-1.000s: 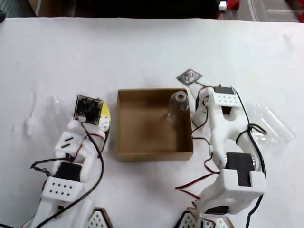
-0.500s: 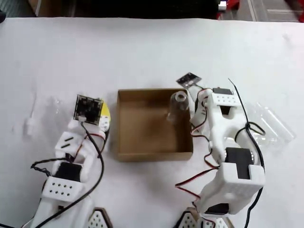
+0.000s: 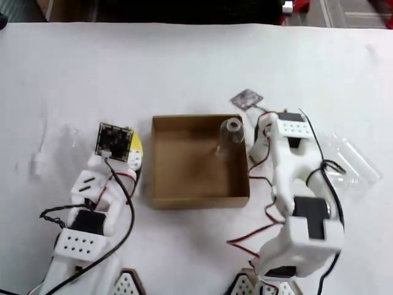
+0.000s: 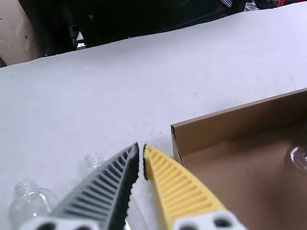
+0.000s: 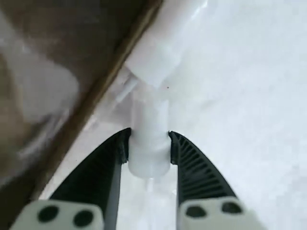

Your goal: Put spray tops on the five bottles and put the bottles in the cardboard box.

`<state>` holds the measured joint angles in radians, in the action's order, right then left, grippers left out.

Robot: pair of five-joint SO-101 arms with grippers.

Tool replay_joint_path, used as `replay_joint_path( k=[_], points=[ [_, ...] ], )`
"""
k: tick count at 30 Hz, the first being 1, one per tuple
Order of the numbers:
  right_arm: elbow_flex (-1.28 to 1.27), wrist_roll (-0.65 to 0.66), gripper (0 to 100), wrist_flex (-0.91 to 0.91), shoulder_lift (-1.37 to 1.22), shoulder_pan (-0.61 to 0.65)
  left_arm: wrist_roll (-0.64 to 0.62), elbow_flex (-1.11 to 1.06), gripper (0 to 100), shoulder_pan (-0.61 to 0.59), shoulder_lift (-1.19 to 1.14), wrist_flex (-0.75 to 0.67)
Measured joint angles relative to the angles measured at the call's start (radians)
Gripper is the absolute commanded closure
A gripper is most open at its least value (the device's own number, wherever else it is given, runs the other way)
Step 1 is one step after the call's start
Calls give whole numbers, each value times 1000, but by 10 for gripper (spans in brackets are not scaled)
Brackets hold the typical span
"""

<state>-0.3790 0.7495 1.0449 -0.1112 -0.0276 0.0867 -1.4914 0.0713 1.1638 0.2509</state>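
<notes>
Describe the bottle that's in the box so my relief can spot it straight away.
Find the cardboard box in the middle of the white table. In its far corner, nearest the right gripper, stands a clear bottle, upright, neck open. It alone is inside the box; the other clear bottles sit outside it.

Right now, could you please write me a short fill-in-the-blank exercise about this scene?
1. The right gripper is shut on a white ____.
2. A clear ____ stands upright inside the box.
3. The left gripper, beside the box, is ____ and holds nothing.
Missing words: spray top; bottle; shut.
</notes>
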Motion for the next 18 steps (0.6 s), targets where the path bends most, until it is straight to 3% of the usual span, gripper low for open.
replay_joint_path(
  k=[9, 18],
  points=[
    [0, -17, 982, 0, 374, -57, 0, 0, 974, 0, 0, 0],
    [0, -310, 982, -18, 773, -34, 0, 0, 975, 0, 0, 0]
  ],
)
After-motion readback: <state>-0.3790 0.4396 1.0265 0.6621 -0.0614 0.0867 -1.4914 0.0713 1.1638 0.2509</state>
